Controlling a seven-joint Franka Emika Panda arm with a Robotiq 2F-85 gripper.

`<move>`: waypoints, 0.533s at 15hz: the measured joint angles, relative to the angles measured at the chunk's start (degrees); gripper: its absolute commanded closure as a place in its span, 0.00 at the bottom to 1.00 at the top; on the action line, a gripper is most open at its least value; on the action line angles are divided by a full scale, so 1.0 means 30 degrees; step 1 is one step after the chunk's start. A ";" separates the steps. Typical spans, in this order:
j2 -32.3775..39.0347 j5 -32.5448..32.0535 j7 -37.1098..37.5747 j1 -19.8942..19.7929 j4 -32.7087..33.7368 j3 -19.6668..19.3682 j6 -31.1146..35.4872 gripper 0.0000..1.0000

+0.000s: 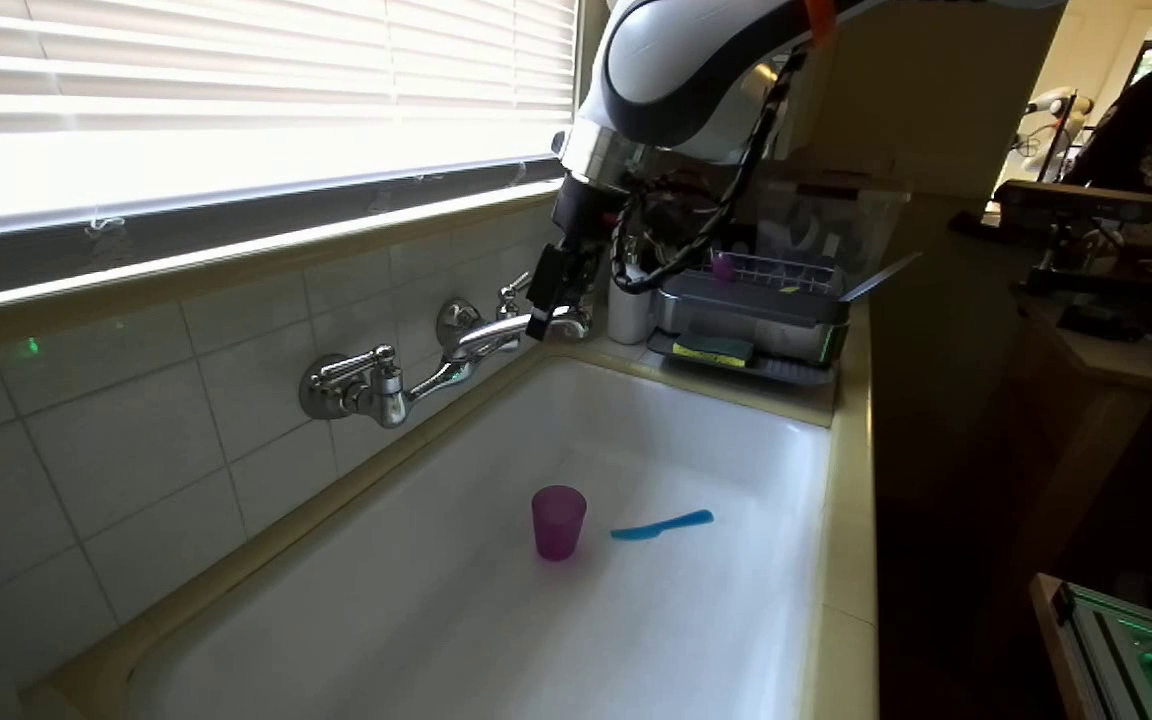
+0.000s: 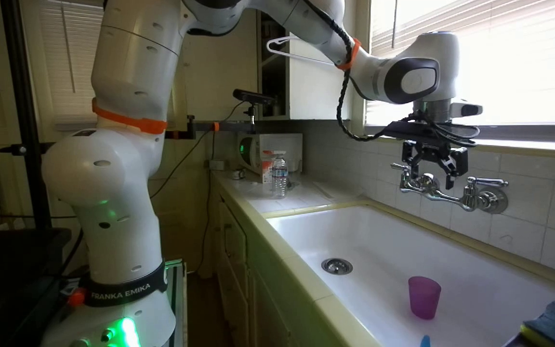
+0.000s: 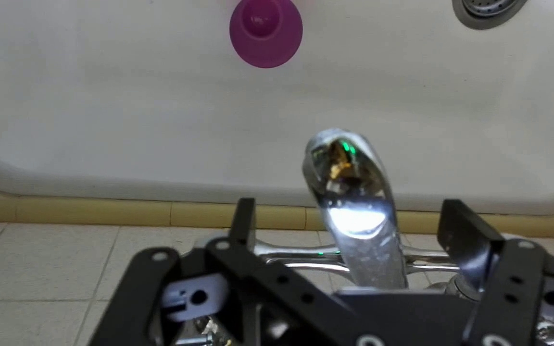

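My gripper [image 3: 349, 206] is open and empty, pointing down at the chrome faucet. In the wrist view the faucet's spout [image 3: 361, 235] lies between the two spread fingers, apart from both in the picture; the height gap is hard to tell. The gripper [image 1: 546, 310] also shows beside the faucet [image 1: 496, 335] in an exterior view, and in another exterior view the gripper [image 2: 432, 178] is in front of the faucet [image 2: 443, 195]. A purple cup [image 1: 558, 525] stands upright in the white sink [image 1: 416, 590]. A blue plastic knife [image 1: 663, 526] lies near the cup.
The tiled wall [image 1: 126, 420] and window blinds [image 1: 256, 80] are close behind the gripper. A dish rack [image 1: 751, 305], a sponge [image 1: 714, 350] and a white bottle [image 1: 628, 310] stand at one sink end. A water bottle [image 2: 280, 177] and microwave [image 2: 284, 142] are on the opposite counter.
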 measured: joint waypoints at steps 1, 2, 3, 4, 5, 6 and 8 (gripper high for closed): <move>-0.0053 -0.0185 0.0084 0.0015 0.0000 -0.0027 0.0002 0.00; -0.0107 -0.0324 0.0116 0.0027 0.0000 -0.0063 0.0002 0.00; -0.0170 -0.0442 0.0095 0.0028 0.0000 -0.0096 0.0002 0.00; -0.0239 -0.0575 -0.0011 0.0028 0.0001 -0.0142 0.0002 0.01; -0.0298 -0.0655 -0.0275 0.0008 0.0019 -0.0184 0.0002 0.00; -0.0340 -0.0676 -0.0720 -0.0037 0.0075 -0.0232 0.0002 0.00; -0.0365 -0.0680 -0.1703 -0.0175 0.0261 -0.0329 0.0002 0.00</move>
